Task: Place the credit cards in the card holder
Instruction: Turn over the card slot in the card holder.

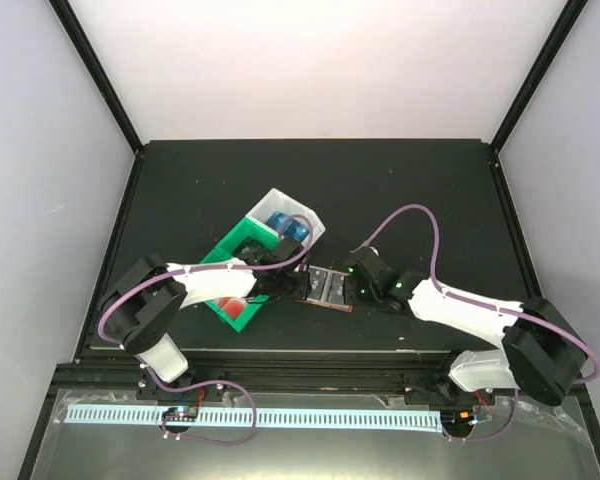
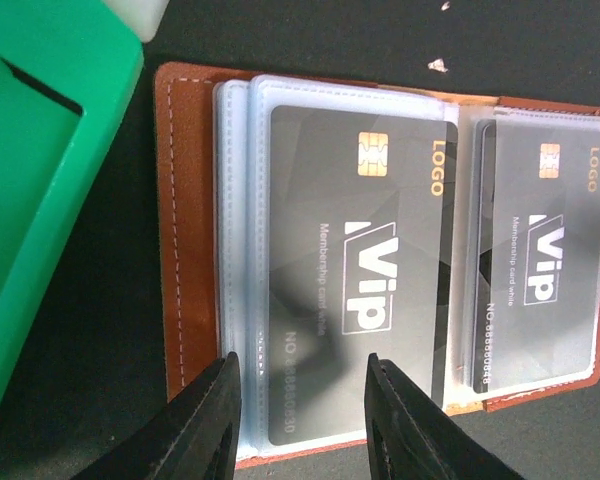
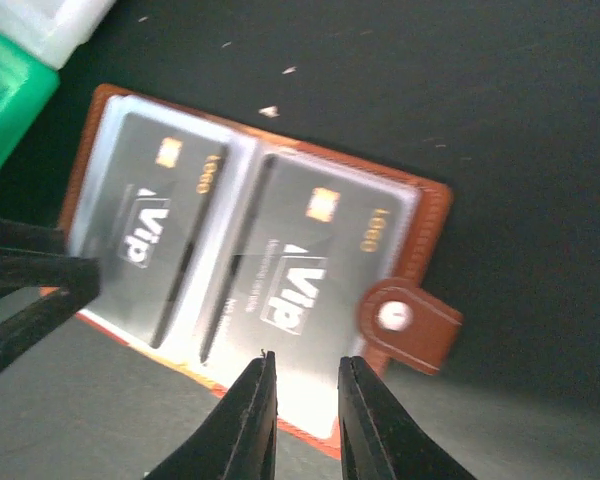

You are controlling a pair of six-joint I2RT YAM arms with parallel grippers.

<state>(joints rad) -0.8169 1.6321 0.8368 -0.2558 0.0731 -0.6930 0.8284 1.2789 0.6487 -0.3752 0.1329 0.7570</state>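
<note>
card holder (image 1: 328,288) open flat by tabletop's (image 1: 400,190) near edge, long axis along it, snap tab (image 3: 410,318) shown only from right wrist, my left gripper (image 2: 302,365) parted over black VIP card (image 2: 360,260), my right gripper (image 3: 308,358) narrow, hold cannot be told

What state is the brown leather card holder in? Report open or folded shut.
Open: the brown leather card holder lies spread flat, clear pockets up showing two black VIP cards, snap tab unfastened.
</note>
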